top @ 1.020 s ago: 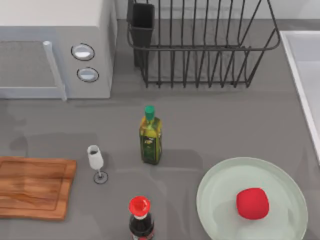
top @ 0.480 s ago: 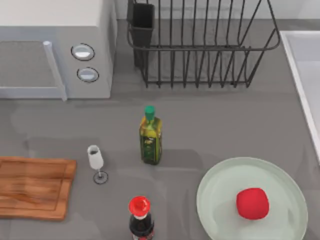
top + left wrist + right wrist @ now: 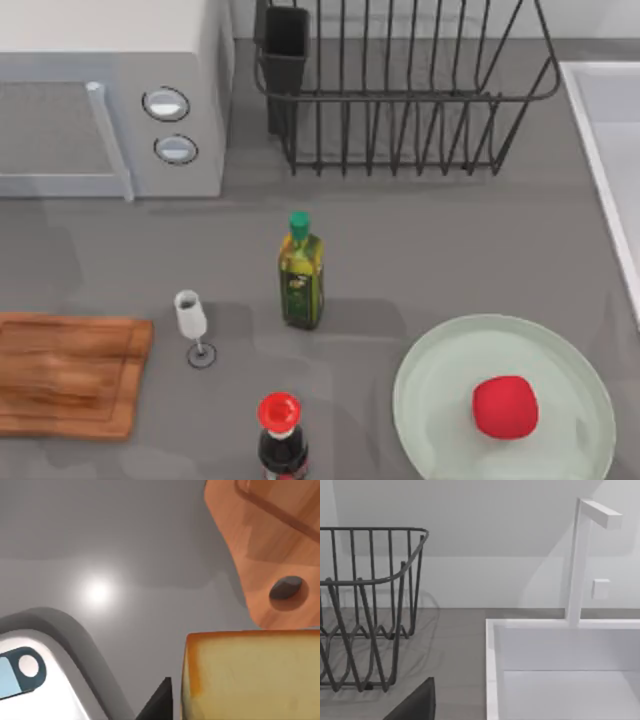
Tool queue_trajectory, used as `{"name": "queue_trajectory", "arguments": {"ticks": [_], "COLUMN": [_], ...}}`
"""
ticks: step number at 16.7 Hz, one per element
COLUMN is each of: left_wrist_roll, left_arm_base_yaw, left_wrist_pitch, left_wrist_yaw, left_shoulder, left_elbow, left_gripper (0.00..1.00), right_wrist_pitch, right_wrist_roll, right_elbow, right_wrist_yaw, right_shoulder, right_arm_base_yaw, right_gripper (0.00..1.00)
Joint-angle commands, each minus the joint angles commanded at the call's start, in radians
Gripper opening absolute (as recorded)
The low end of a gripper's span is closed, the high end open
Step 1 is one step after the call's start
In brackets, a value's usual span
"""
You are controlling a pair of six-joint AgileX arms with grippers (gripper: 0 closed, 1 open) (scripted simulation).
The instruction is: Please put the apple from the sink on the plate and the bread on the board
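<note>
- Apple (image 3: 505,407) lies on the plate (image 3: 440,360) at the top view's lower right, a little right of centre, clear of the rim. That half of the task looks done.
- Bread (image 3: 252,675) sits close under the left wrist camera, above the grey surface (image 3: 420,270), beside the board's (image 3: 270,545) rounded end with its dark hanging hole.
- Left gripper: a dark finger edge shows next to the crust; judged clamped on the bread, since the slice hangs clear of the surface.
- Handling, judged: bread is light, soft, crushable; hold it across the flat faces near the crust with a gentle squeeze. It should land flat on the board (image 3: 65,375).
- Right wrist camera faces the sink (image 3: 492,645) and dish rack (image 3: 370,605); right gripper's opening cannot be told.
</note>
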Motion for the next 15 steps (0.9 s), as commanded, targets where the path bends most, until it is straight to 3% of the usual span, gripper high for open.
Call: {"name": "queue_trajectory", "arguments": {"ticks": [9, 12, 15], "left_wrist_roll": [1.212, 1.491, 1.679], "left_arm_base_yaw": [-0.139, -0.182, -0.218], "left_wrist_pitch": [0.202, 0.265, 0.313], "left_wrist_yaw": [0.005, 0.020, 0.035], "left_shoulder": [-0.252, -0.333, -0.396], "left_elbow": [-0.286, -0.373, -0.439], "left_gripper": [0.00, 0.00, 0.00], "right_wrist_pitch": [0.000, 0.000, 0.000], "right_wrist_roll": [0.000, 0.000, 0.000], "right_elbow": [0.000, 0.000, 0.000], "right_wrist_yaw": [0.000, 0.000, 0.000], "right_shoulder": [0.000, 0.000, 0.000], "right_arm_base_yaw": [0.000, 0.000, 0.000], "right_gripper": [1.00, 1.00, 1.00]}}
